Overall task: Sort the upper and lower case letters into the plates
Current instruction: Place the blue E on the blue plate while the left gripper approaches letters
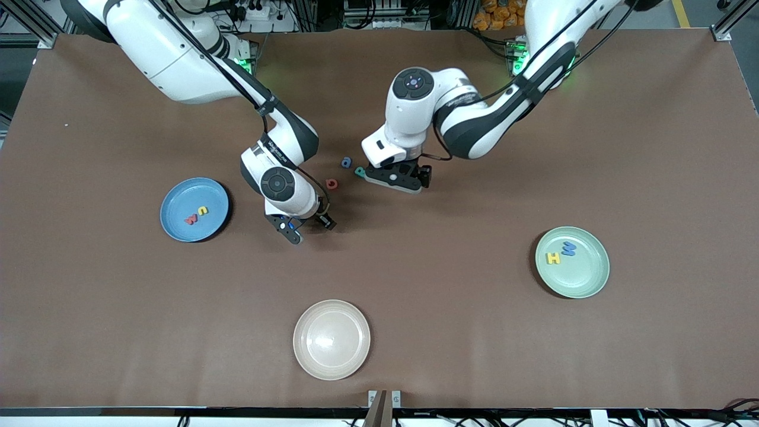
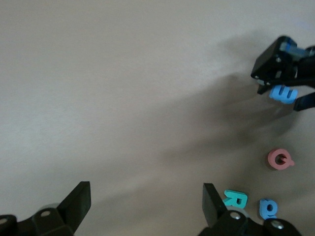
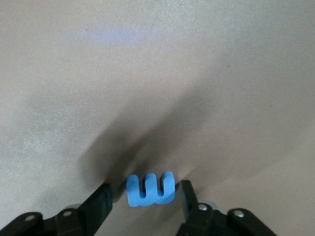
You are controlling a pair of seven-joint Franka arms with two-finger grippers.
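Straddling blue m (image 3: 150,189): right pincer (image 3: 142,206); left pincer (image 2: 146,206) wide.

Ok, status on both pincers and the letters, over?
Right pincer straddles blue m on the table, jaws open, not gripped. Left pincer open, waiting beside teal R. Red G, blue a loose nearby; nothing in the way.

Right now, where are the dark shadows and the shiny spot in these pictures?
Right wrist view: a dark shadow spreads over the table around the blue letter. Left wrist view: soft shadows streak near the pink letter. Front view: a bright glare spot shines on the cream plate.
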